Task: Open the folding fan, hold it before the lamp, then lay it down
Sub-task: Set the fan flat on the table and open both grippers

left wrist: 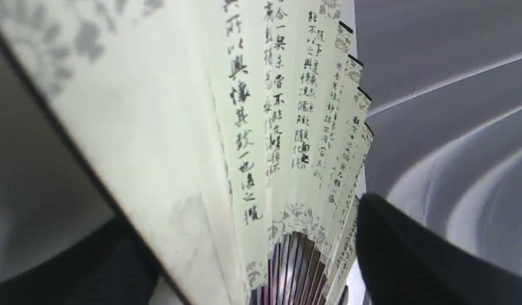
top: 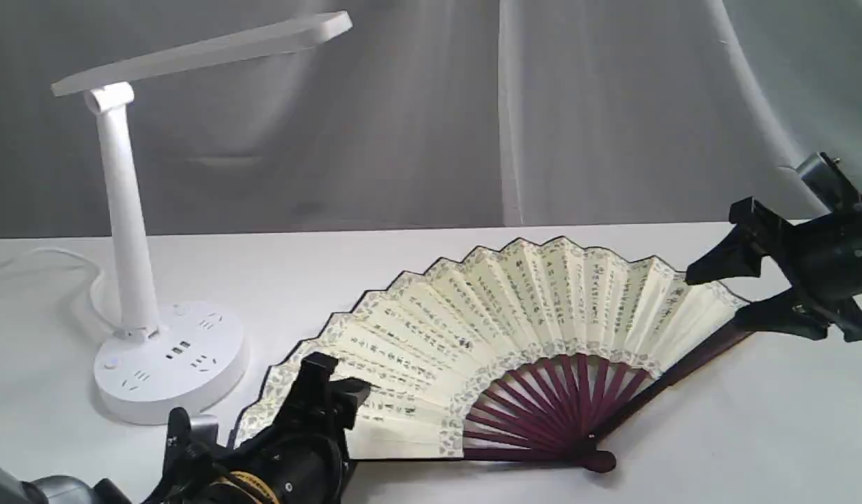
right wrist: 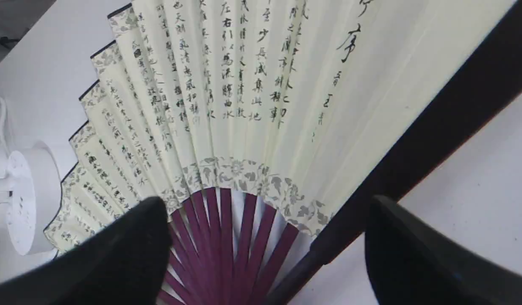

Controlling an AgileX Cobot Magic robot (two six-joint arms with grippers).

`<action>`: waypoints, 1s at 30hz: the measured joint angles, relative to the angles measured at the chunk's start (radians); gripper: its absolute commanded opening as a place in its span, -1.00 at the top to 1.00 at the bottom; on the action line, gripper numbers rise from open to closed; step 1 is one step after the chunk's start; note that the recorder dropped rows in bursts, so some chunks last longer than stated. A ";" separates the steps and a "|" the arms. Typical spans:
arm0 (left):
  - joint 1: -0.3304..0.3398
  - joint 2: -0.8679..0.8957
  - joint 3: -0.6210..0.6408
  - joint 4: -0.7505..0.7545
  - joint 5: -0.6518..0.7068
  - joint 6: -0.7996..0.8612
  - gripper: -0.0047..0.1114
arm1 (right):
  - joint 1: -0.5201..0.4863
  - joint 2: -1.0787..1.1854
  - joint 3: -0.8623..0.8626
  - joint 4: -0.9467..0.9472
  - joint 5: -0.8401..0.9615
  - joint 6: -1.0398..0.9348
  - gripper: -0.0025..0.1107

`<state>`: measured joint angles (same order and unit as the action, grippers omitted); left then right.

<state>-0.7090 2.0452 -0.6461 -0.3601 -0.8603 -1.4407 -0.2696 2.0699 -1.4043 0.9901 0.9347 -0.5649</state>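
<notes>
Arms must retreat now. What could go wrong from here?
The left end effector, jaws open, straddles the folding fan; a sideways pull-out could snag or crease its paper. The right end effector flanks the dark guard; a skewed lift might drag the fan. A wide left swing could hit the lamp.

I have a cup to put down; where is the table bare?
Free: the table strip behind the folding fan, and the near patch between its pivot and the right gripper. Crowded: between the lamp base and fan, where the left gripper sits.
</notes>
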 measured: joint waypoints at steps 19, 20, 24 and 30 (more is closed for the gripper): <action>0.000 -0.036 0.055 0.136 0.055 -0.090 -0.25 | 0.000 0.000 0.000 -0.006 0.025 0.000 -0.20; 0.000 -0.045 0.055 0.143 0.085 -0.090 -0.25 | 0.000 0.000 0.000 -0.006 0.026 0.000 -0.20; 0.005 -0.076 0.057 0.157 0.171 -0.043 -0.25 | 0.000 0.000 0.000 -0.007 0.033 0.000 -0.20; 0.028 -0.155 0.057 0.146 0.231 0.097 -0.25 | 0.000 0.000 0.000 -0.007 0.050 0.000 -0.20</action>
<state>-0.6806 1.8905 -0.5894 -0.2143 -0.6289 -1.3437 -0.2696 2.0699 -1.4043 0.9830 0.9845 -0.5649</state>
